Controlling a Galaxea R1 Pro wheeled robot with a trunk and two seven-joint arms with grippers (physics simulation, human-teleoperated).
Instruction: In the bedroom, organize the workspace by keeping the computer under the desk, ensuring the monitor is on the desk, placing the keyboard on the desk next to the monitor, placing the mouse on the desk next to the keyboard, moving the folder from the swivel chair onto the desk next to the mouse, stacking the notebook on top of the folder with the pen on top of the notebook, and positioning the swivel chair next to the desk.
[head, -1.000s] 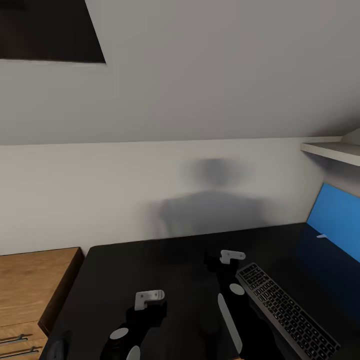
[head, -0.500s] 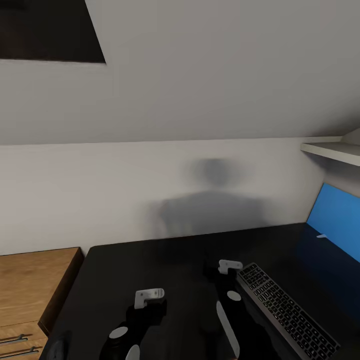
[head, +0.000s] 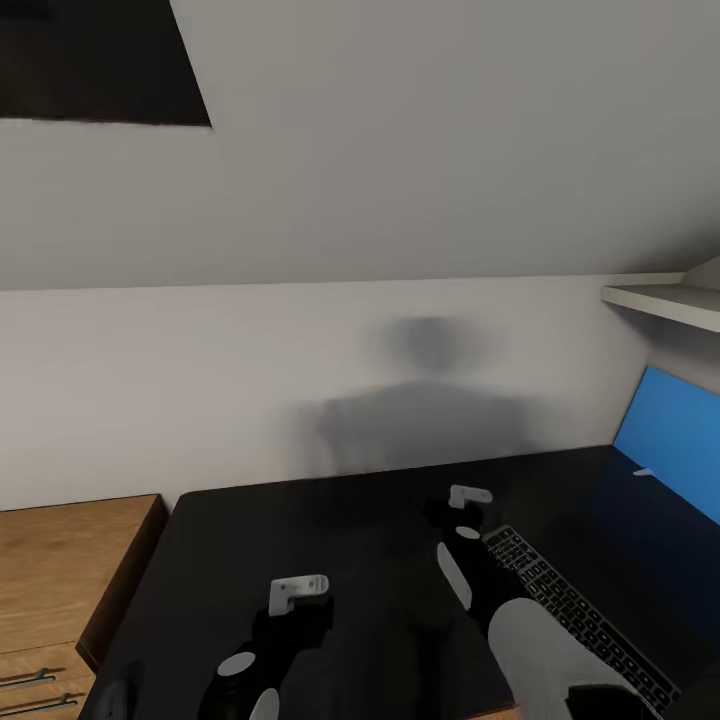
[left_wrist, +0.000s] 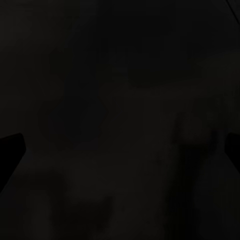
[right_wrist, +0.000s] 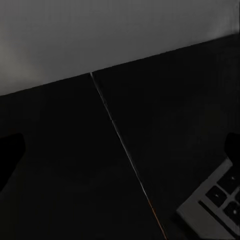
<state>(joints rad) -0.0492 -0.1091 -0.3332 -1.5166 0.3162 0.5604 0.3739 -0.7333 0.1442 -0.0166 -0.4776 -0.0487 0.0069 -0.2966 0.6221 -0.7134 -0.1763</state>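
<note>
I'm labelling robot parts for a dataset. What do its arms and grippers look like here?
Both arms are black with pale grey oval patches. The left arm carries a light grey bracket. The right arm has a similar bracket and a large rounded pale grey cover. Fingertips appear as plain black shapes in the wrist views.

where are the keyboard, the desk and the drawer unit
keyboard (head: 570, 610): head view, on its dark key rows
desk (head: 290, 530): head view, on the bare black top
drawer unit (head: 60, 560): head view, on its oak top
</note>
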